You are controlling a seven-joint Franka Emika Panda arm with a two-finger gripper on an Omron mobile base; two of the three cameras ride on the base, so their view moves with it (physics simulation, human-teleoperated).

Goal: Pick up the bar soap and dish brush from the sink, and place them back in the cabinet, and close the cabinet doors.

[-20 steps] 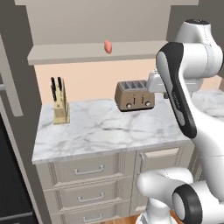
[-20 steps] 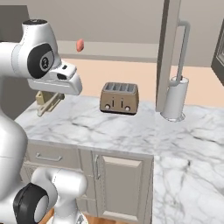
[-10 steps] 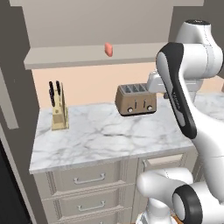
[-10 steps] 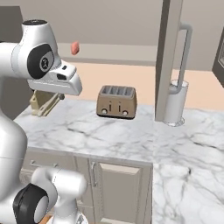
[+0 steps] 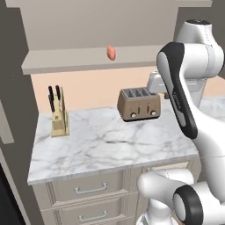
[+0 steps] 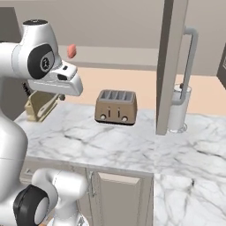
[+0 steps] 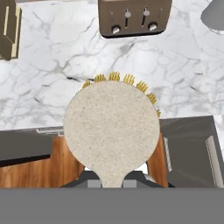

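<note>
My gripper (image 7: 111,181) is shut on the thin neck of the dish brush (image 7: 111,127). Its round cream head with yellow bristles along the far rim fills the middle of the hand view, hanging over the counter's front edge. The salmon-orange bar soap (image 5: 111,52) (image 6: 71,50) lies on the shelf (image 5: 79,60) of the open cabinet above the counter. A tall greige panel (image 6: 170,66), seemingly an open cabinet door seen edge-on, hangs right of the toaster. My hand (image 6: 66,81) is level with the toaster's top, well below the shelf. The sink is out of view.
On the marble counter (image 5: 110,145) stand a brown toaster (image 5: 139,104) (image 6: 116,107) (image 7: 133,17), a knife block (image 5: 58,115) at the left and a grey upright holder (image 6: 180,110) at the right. Drawers with metal pulls (image 5: 90,190) sit under the counter.
The whole picture has shifted down in both base views, so the base has driven closer to the counter. The brush has stayed in my grip and the soap on the shelf.
</note>
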